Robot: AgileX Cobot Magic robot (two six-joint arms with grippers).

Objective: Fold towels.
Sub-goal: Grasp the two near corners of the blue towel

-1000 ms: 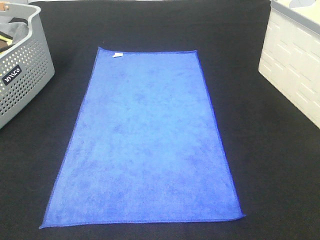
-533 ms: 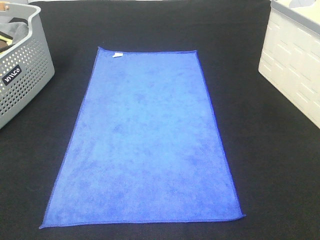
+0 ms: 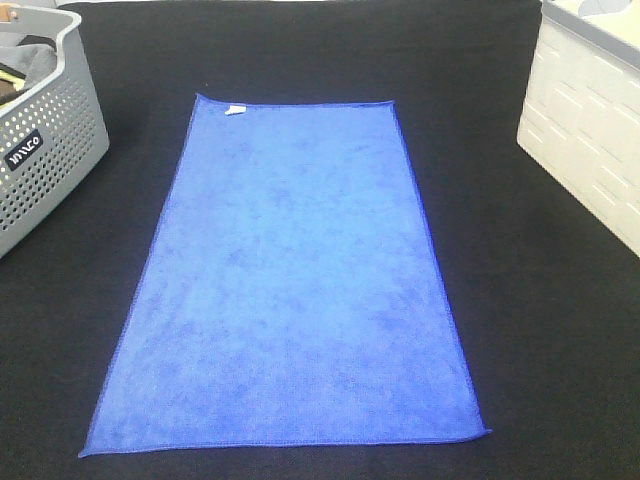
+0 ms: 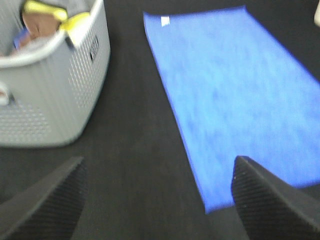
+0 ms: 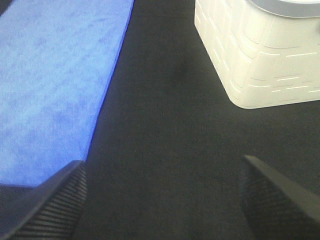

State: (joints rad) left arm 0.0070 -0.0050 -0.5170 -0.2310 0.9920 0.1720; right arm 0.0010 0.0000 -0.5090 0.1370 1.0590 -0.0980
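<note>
While nothing has shifted, the blue towel lies flat on the black table, unfolded.
Left gripper and right gripper hover by its near corners, jaws apart, empty; first fold not started.

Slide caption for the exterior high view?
Blue towel spread flat on black table, grey perforated basket left, white bin right.

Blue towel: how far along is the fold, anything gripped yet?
Done: the towel is spread flat on the black table, all four corners showing, no fold made. In hand: nothing; the left end effector and right end effector are open, above the table by the towel's near corners. Left: grasping and every fold.
</note>
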